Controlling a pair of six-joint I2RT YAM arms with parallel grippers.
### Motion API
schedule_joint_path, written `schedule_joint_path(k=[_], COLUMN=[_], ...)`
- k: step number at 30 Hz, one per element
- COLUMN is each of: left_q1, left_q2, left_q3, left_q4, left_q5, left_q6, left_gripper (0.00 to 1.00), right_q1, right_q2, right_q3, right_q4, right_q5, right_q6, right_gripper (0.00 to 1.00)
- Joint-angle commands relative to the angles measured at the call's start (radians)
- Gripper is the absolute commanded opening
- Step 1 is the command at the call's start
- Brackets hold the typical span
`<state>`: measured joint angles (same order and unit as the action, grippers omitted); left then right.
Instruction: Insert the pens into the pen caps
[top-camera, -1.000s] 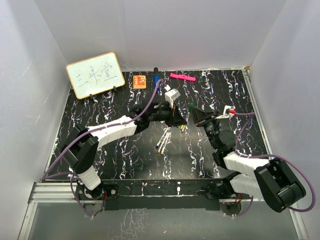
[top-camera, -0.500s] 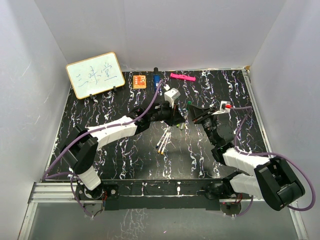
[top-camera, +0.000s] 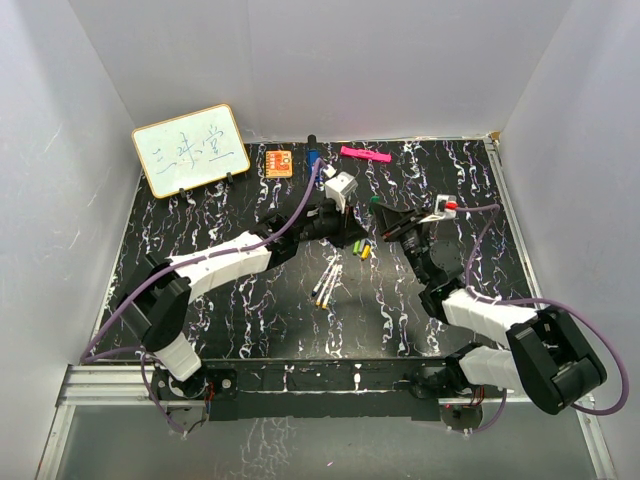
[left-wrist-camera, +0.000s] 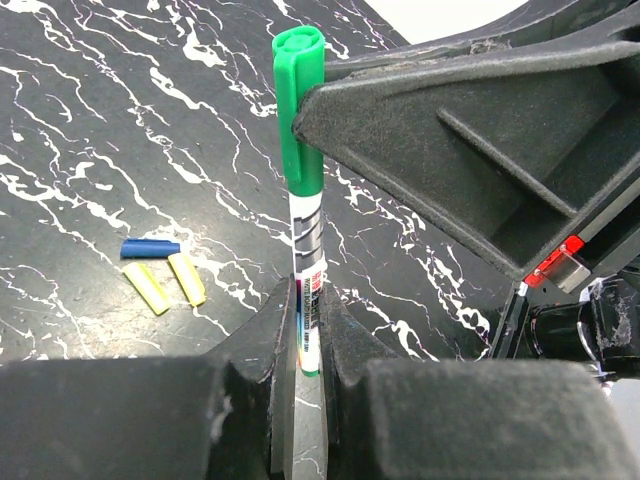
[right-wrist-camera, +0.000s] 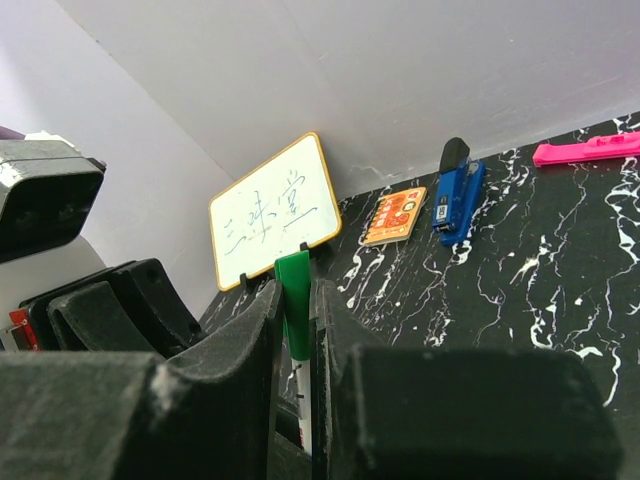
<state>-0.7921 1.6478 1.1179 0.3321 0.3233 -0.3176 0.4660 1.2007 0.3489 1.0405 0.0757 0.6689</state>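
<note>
My left gripper (left-wrist-camera: 305, 300) is shut on the white barrel of a pen (left-wrist-camera: 306, 250) and holds it upright above the table. A green pen cap (left-wrist-camera: 298, 110) sits on the pen's top end. My right gripper (right-wrist-camera: 293, 290) is shut on that green cap (right-wrist-camera: 294, 300), with the pen barrel (right-wrist-camera: 304, 410) showing below it. In the top view the left gripper (top-camera: 343, 226) and the right gripper (top-camera: 387, 216) meet at mid-table, the green cap (top-camera: 374, 200) between them. Three more pens (top-camera: 326, 284) lie in front. A loose blue cap (left-wrist-camera: 150, 247) and yellow caps (left-wrist-camera: 146, 287) lie nearby.
A whiteboard (top-camera: 190, 148) stands at the back left. An orange card (top-camera: 279, 162), a blue stapler (top-camera: 313, 157) and a pink bar (top-camera: 364, 154) lie along the back edge. White walls close in three sides.
Both grippers have shifted together toward the back of the table, the right one moving left. The loose yellow caps now show in front of them.
</note>
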Motion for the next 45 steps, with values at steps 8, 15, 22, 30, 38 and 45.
schedule_joint_path(k=[8,15,22,30,38,45], left_q1=[0.036,0.031,0.025,0.041,0.238,0.290], left_q2=[-0.152,-0.145,-0.077,-0.017,0.059,0.147], left_q3=[0.097,0.063,0.090,0.117,0.121,0.154], left_q4=[0.274,0.105,-0.161,-0.430,-0.546,-0.615], left_q5=[-0.073,-0.071,-0.150,-0.381,-0.335,-0.318], left_q6=[0.052,0.062,0.089,0.120,0.016,0.013], left_gripper=[0.00,0.00,0.00,0.00,0.00,0.00], right_q1=[0.089,0.089,0.089,0.088,0.036,-0.180], right_q2=[0.058,0.037,0.026,-0.107,-0.176,-0.040], right_q3=[-0.016,0.105,0.230,0.202,0.166,0.247], right_q4=[-0.223,-0.252,-0.300,-0.293,-0.381,-0.537], right_q5=[-0.132,-0.026,0.102,0.270,0.302,-0.005], right_q6=[-0.018,-0.065,-0.111,-0.159,-0.071,0.174], right_gripper=[0.00,0.07,0.69,0.84,0.98,0.98])
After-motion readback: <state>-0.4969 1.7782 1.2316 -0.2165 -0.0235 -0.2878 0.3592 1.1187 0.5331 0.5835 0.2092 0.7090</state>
